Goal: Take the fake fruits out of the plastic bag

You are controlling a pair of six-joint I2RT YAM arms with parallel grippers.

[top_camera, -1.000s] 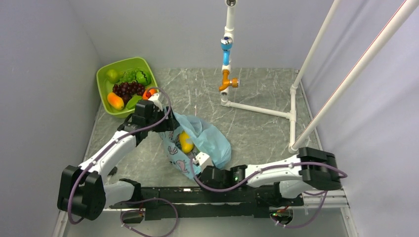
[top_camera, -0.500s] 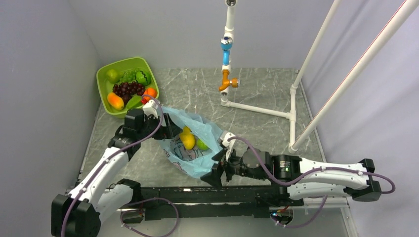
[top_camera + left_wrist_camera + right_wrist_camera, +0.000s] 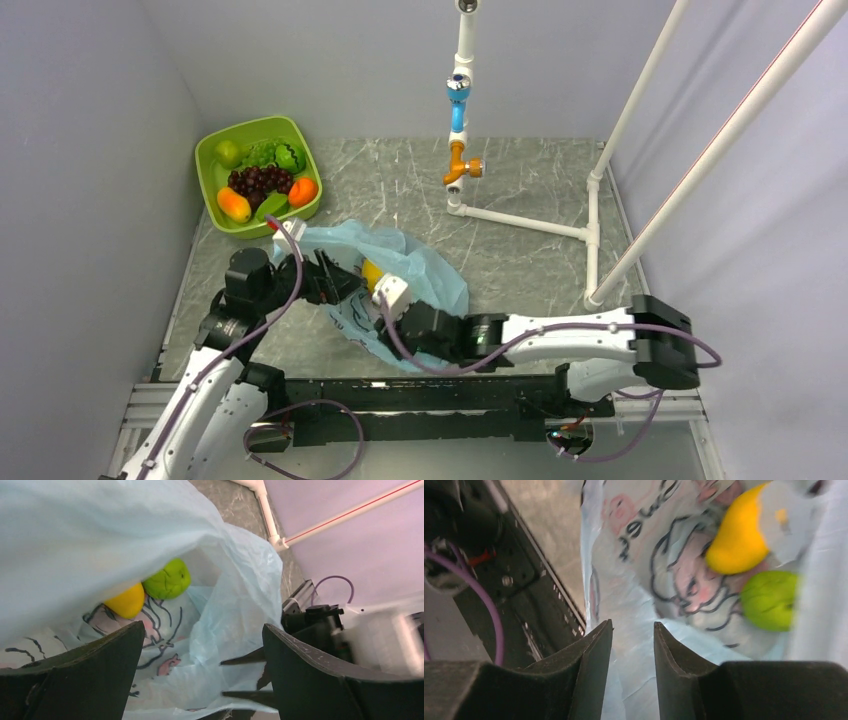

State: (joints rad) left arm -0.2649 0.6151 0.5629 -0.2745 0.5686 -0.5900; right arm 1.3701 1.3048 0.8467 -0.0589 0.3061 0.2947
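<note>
The light-blue plastic bag (image 3: pixel 425 268) lies crumpled on the marble table, its mouth facing the left arm. A yellow lemon (image 3: pixel 125 600) and a green fruit (image 3: pixel 168 580) lie inside it on the printed cartoon face; both also show in the right wrist view, the lemon (image 3: pixel 739 537) and the green fruit (image 3: pixel 770 599). In the top view only the lemon (image 3: pixel 372 272) shows. My left gripper (image 3: pixel 202 630) is wide open at the bag's mouth (image 3: pixel 335 282), with bag film between its jaws. My right gripper (image 3: pixel 631 626) is narrowly open over the bag's near edge (image 3: pixel 380 322).
A lime-green tub (image 3: pixel 212 160) at the back left holds grapes, an orange fruit (image 3: pixel 302 190), leafy greens and other fruit. A white pipe frame (image 3: pixel 520 220) with a blue and orange fitting (image 3: pixel 458 120) stands at the back right. Grey walls close in both sides.
My left arm has drawn back toward the near edge, away from the tub. My right arm swung out to the right, then came back to the bag's near side. The bag has shifted and flattened.
</note>
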